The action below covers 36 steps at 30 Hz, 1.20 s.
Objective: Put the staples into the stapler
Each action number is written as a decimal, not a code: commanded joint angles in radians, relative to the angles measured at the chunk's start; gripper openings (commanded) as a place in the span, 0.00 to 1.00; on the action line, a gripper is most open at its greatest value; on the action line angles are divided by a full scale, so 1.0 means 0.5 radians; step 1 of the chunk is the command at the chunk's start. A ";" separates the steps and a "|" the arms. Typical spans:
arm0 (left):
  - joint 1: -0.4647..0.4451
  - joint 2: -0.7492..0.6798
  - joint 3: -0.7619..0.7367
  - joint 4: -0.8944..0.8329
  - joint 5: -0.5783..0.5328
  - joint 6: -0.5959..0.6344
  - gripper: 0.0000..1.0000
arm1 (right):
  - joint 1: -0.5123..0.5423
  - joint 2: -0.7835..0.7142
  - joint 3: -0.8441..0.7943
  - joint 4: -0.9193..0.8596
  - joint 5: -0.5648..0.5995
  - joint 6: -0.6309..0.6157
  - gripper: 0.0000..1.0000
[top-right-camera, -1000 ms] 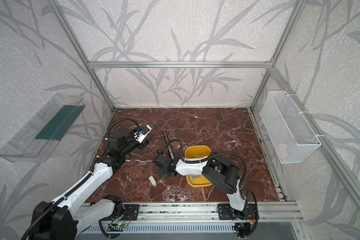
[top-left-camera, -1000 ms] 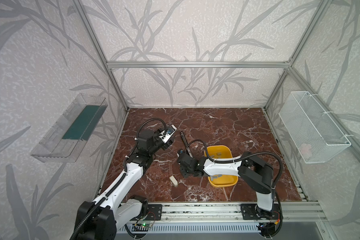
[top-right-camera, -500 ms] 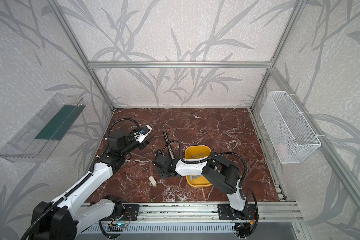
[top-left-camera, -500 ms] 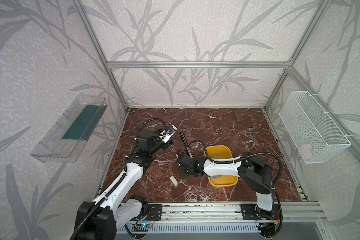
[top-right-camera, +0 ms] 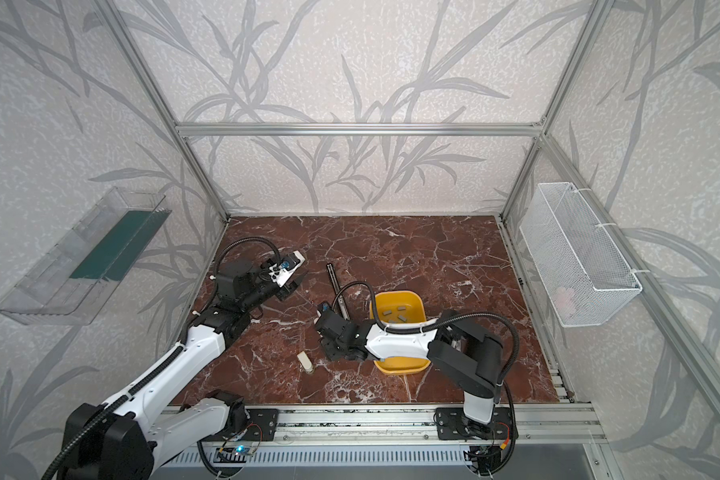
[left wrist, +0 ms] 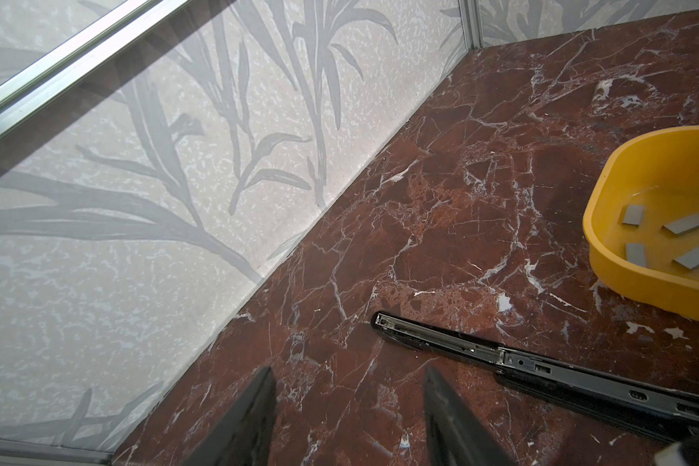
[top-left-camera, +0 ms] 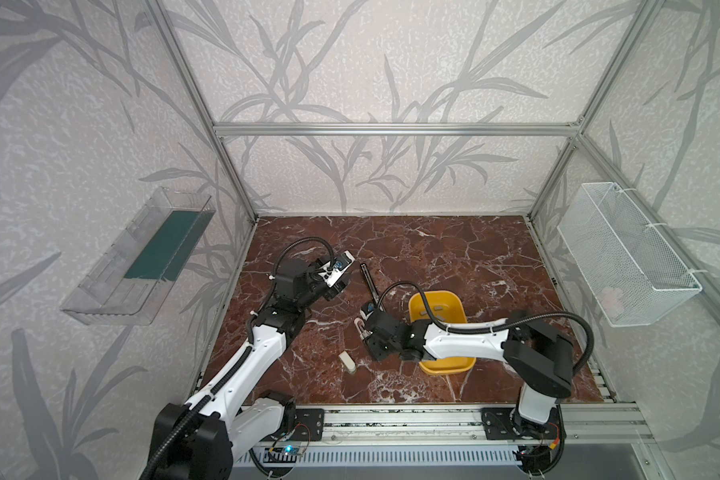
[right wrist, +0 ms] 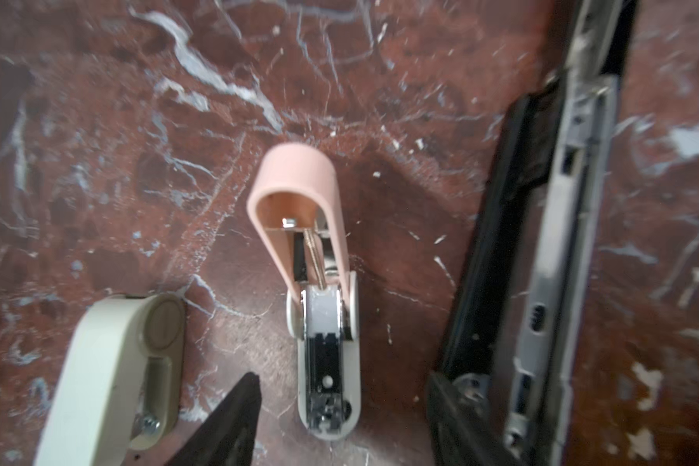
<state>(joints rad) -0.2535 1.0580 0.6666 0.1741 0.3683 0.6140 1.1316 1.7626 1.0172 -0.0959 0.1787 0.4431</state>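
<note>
Grey metal staples (left wrist: 634,214) are seen lying loose inside the yellow tray (left wrist: 622,278). Near the tray, on the marble floor (left wrist: 461,201), the pink stapler (right wrist: 327,355) is laid flat with its lid swung up. It is straddled by the right gripper (right wrist: 344,381), whose jaws are spread and clear of it. It is flanked by a cream stapler (right wrist: 110,363) and an unfolded black stapler (right wrist: 541,282). The left gripper (left wrist: 348,371) is held apart and empty above the floor.

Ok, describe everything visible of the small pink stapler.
The small pink stapler lies on the marble floor between a cream stapler and a black stapler. It is hinged open: pink plastic lid swung back, white base with its bare metal channel showing, a thin spring rod between them. The open right pincer straddles its base end, apparently not touching.
</note>
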 commanded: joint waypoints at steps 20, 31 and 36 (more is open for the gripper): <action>-0.245 -0.274 0.208 -1.756 0.273 1.366 0.51 | -0.062 -1.088 -0.690 0.578 0.573 -0.385 0.80; -0.797 -0.069 -0.030 -1.981 -0.136 1.692 0.50 | -0.104 -1.091 -0.706 0.579 0.497 -0.363 0.80; -1.014 -0.092 -0.205 -1.976 -0.446 1.760 0.52 | -0.103 -1.068 -0.700 0.566 0.499 -0.353 0.80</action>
<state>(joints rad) -0.7284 1.0222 0.5968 -0.7452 0.2596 1.4296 1.0843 1.2236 0.6689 0.1749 0.4328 0.2592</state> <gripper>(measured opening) 0.515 0.796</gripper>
